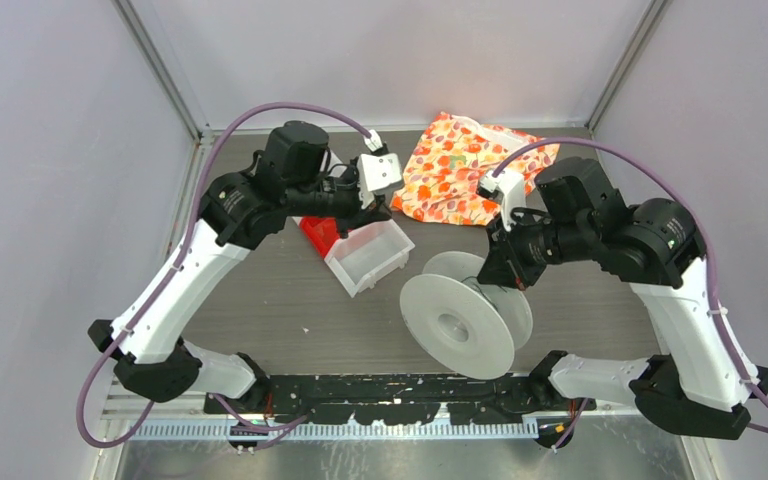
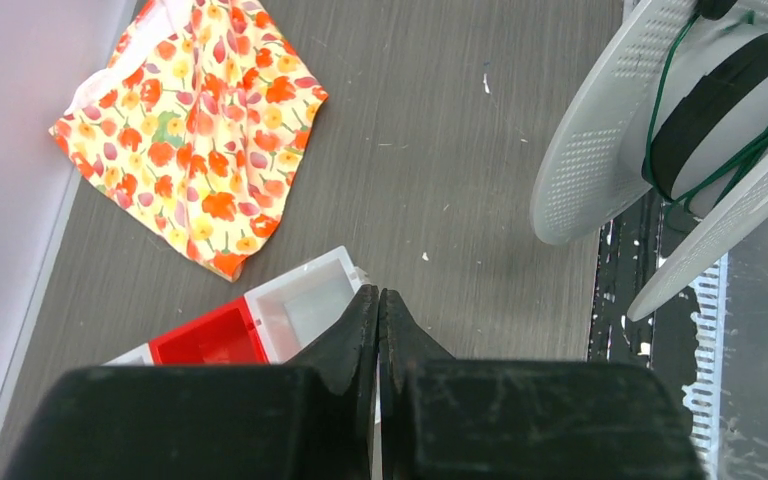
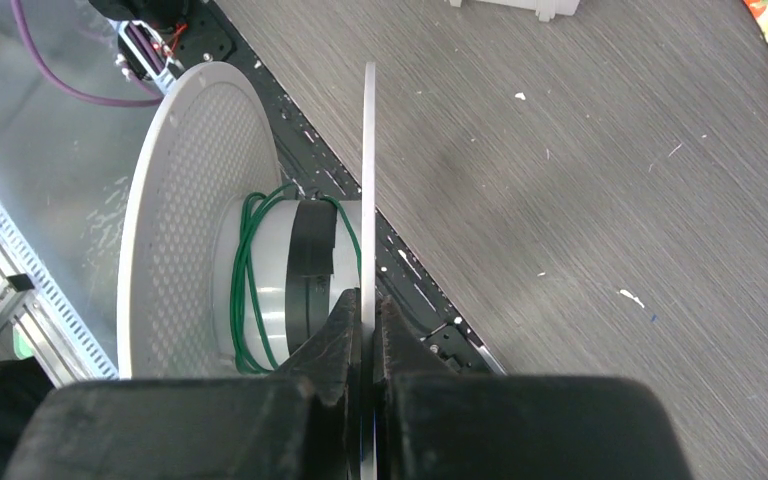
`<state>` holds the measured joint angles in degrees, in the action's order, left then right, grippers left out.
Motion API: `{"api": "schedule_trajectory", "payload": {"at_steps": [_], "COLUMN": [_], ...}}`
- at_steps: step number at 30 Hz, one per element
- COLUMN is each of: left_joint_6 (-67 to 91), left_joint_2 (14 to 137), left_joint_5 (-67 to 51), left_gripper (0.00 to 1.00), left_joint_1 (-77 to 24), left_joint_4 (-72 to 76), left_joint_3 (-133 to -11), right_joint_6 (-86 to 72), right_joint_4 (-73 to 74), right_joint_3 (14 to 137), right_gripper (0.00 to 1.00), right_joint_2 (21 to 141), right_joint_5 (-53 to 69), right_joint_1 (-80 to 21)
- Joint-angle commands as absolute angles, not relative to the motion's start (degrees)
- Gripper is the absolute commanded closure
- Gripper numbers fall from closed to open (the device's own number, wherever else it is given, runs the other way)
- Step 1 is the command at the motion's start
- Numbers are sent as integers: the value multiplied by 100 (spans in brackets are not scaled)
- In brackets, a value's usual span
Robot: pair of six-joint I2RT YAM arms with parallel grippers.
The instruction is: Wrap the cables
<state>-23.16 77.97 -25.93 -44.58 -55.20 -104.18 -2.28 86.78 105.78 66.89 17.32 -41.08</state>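
Spool (image 3: 182, 190): green cable (image 3: 244, 262) wound, none seen loose; my right hand (image 3: 368, 306) clamps its flange (image 3: 369, 150), my left hand (image 2: 378, 300) closed, empty.

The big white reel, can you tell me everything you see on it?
The reel looks like white plastic: two round perforated discs joined by a thick hub. A black band and a few turns of thin green cable circle the hub. It is held tilted in the air above the front of the grey table, and the right end effector pinches one disc's rim.
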Motion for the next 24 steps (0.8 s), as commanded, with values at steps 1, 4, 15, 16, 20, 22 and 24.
{"api": "schedule_trajectory", "payload": {"at_steps": [1, 4, 15, 16, 20, 22, 24], "left_joint_6": [-2232, -1962, -858, -738, -186, 203, 483], "left_joint_2": [7729, 7664, 7448, 7463, 7416, 7280, 7074], "left_joint_5": [-2532, -2543, -3058, -3052, -2990, -2718, -2457], "left_gripper": [99, 94, 86, 86, 86, 83, 71], "left_joint_1": [-4385, -4247, -3574, -3541, -3249, -2994, -2820], "left_joint_4": [-5423, -5270, -4453, -4388, -4001, -3354, -2620], "left_joint_3": [-10468, -10373, -9834, -9781, -9414, -8902, -8243], "right_joint_6": [-331, -387, -777, -793, -957, -1052, -1197], "right_joint_4": [8166, 8090, 7821, 7776, 7421, 7251, 7100], "right_joint_3": [10854, 10880, 10827, 10816, 10887, 11040, 11236], "right_gripper": [100, 99, 99, 100, 100, 100, 100], "right_joint_2": [6590, 6597, 6814, 6817, 6754, 6732, 6747], "right_joint_5": [1882, 1804, 1166, 1144, 926, 713, 481], "right_joint_1": [-4119, -4113, -4113, -4114, -4118, -4113, -4119]}}
